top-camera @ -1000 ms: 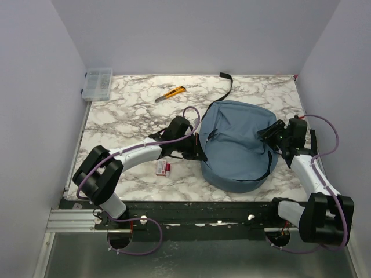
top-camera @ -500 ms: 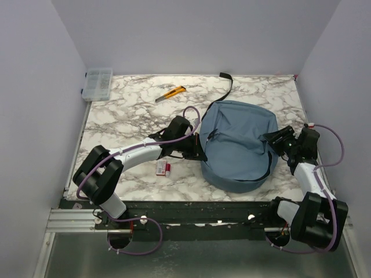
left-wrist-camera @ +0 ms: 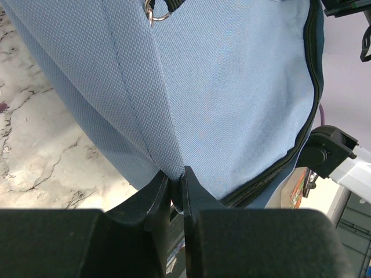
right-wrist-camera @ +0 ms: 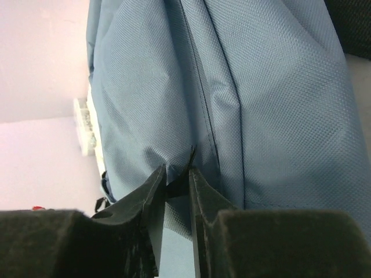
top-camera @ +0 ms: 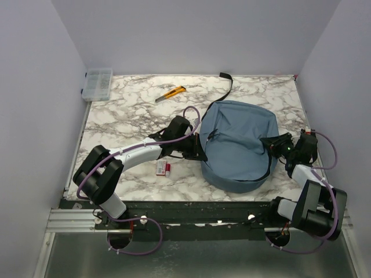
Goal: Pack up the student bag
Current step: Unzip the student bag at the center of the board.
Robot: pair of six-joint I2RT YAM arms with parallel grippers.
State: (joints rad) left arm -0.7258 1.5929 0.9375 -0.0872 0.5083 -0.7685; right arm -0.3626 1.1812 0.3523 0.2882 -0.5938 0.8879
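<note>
The student bag, a big dusty-blue backpack, lies flat on the marble table, right of centre. My left gripper is at its left edge, and in the left wrist view it is shut on a fold of the blue fabric. A dark zipper line runs down the bag's side there. My right gripper is at the bag's right edge. In the right wrist view it is nearly closed, pinching a small dark tab and the blue cloth beside a seam.
A black strap trails from the bag toward the back wall. A yellow utility knife and a clear organiser box lie at the back left. A small red-and-white pack sits under my left arm. Walls close in on three sides.
My right gripper has stayed at the bag's right edge, closing onto the fabric. The left arm and the bag have stayed put.
</note>
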